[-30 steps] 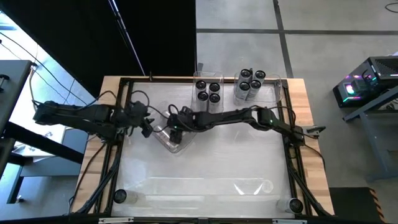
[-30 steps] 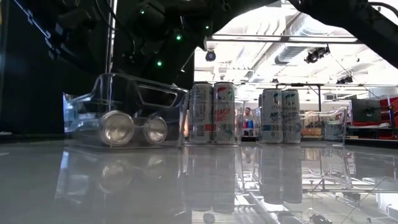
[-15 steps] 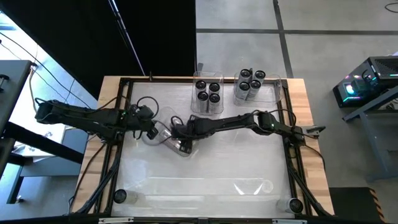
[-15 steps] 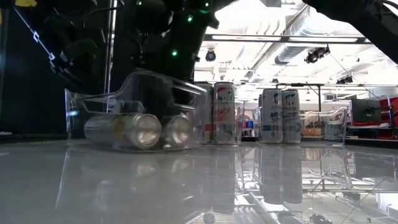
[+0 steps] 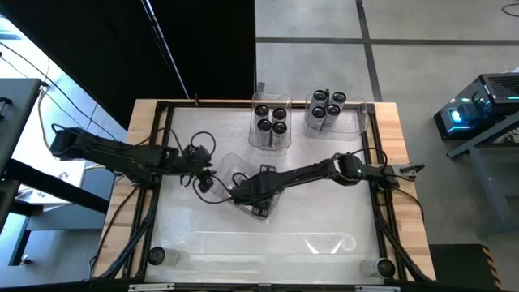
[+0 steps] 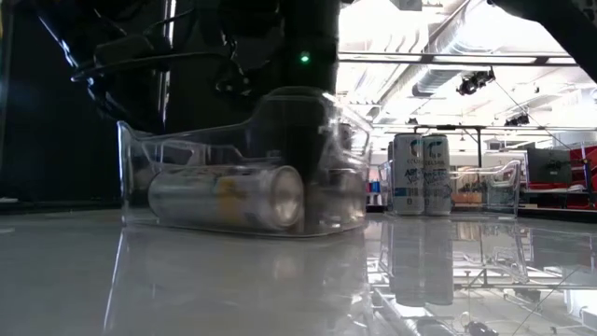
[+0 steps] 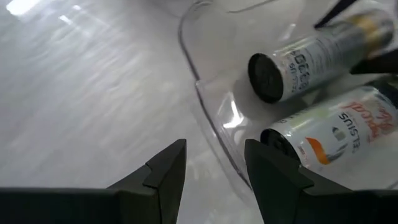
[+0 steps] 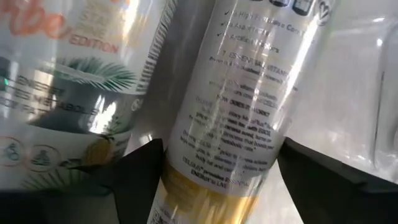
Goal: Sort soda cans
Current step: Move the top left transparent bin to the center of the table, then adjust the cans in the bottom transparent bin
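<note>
A clear plastic tray stands mid-table with two soda cans lying on their sides in it; the low view shows one can side-on. My right gripper reaches down into the tray and is open around one can. My left gripper is open at the tray's left wall, which runs between its fingers; I cannot tell whether they touch it. Several cans stand upright in two trays at the far edge. My right gripper has the can's silvery side between its two fingers, which lie across the can and come from above, pointing down. The can lies level in the tray beside the second can. Whether it is lifted off the tray floor does not show.
One of the two far trays with upright cans stands right of the middle tray in the low view. Small round objects sit at the near corners. A dark frame borders the table.
The middle tray has slid toward the table's near edge and somewhat right, and has turned: its cans showed end-on in the low view and now lie side-on. Both grippers have moved along with it the same way.
</note>
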{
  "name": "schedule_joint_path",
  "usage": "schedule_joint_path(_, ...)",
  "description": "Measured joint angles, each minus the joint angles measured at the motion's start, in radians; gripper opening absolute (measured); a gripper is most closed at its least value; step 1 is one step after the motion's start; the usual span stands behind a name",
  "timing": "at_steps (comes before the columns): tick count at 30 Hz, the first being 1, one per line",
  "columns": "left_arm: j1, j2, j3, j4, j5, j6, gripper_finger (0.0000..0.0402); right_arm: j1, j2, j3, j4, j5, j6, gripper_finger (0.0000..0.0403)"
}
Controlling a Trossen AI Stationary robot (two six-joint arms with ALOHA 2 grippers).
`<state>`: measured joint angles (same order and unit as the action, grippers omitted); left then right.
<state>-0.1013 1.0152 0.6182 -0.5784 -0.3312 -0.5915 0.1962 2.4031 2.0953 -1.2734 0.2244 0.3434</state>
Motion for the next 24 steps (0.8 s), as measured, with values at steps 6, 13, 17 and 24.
schedule_joint_path(6, -0.04, 0.072, -0.003, 0.116, 0.005, 0.032, 0.0156, -0.022, 0.0, -0.003, 0.016, -0.025, -0.056, 0.03)
schedule_joint_path(13, -0.065, 0.146, -0.003, 0.142, -0.001, 0.027, 0.0156, -0.094, 0.0, -0.022, 0.105, -0.099, -0.103, 0.03)
schedule_joint_path(17, -0.087, 0.157, -0.003, 0.159, -0.048, 0.028, 0.0156, -0.108, 0.001, -0.065, 0.154, -0.081, -0.128, 0.0299)
schedule_joint_path(24, -0.136, 0.138, -0.003, 0.15, -0.171, 0.028, 0.0156, -0.092, -0.006, -0.089, 0.171, -0.017, -0.123, 0.0254)
